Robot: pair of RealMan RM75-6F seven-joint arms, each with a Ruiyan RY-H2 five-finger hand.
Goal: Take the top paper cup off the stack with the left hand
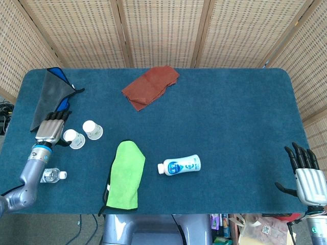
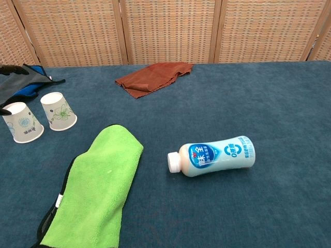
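Now set upside down on the blue desk [image 1: 230,117] just beside its former stackmate [image 1: 92,129]: the paper cup [image 1: 74,139], apparently separated and placed, left hand [image 1: 50,128] alongside, grip unclear; right hand [image 1: 308,176] idle, fingers spread, holding nothing.

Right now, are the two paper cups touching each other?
Apart. The chest view shows blue cloth between the left cup and the right cup; the head view shows the same gap.
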